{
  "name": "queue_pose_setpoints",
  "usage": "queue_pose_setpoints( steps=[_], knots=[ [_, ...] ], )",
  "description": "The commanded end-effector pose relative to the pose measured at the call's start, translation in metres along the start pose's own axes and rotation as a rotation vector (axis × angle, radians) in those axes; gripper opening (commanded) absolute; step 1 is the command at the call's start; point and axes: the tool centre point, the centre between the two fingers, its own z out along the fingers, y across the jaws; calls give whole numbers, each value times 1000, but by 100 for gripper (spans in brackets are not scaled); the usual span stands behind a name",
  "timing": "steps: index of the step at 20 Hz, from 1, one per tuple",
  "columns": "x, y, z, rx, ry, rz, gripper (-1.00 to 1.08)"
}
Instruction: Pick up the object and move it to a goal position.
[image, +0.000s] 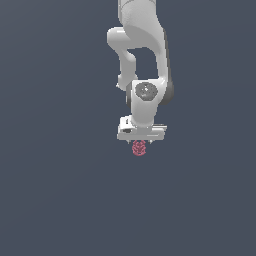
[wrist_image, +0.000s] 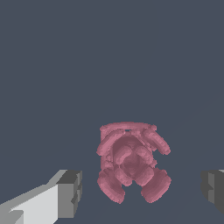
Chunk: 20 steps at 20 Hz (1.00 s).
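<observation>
Wrist view shows the small pinkish-red, knobbly, raspberry-like lump lying squarely between the white arm's gripper fingers, which stand spread wide with clear gaps either side, so coming down further over it before closing looks the natural next move.

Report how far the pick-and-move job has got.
Done: the gripper is positioned right above the pink object. In hand: the wrist view shows the object between the fingers, with gaps on both sides, so no grasp yet. Left: lower further, close, lift, carry to the goal, which is not visible.
</observation>
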Motion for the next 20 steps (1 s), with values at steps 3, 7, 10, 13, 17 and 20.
queue_pose_setpoints(
  steps=[3,7,10,13,17,20],
  knots=[
    [-1,0,17,0,-1,0,100],
    [-2,0,37,-1,-1,0,100],
    [-2,0,45,-1,-1,0,100],
    [-1,0,47,-1,-1,0,100],
    [-1,0,47,-1,-1,0,-100],
    [-1,0,47,-1,-1,0,-100]
  ],
)
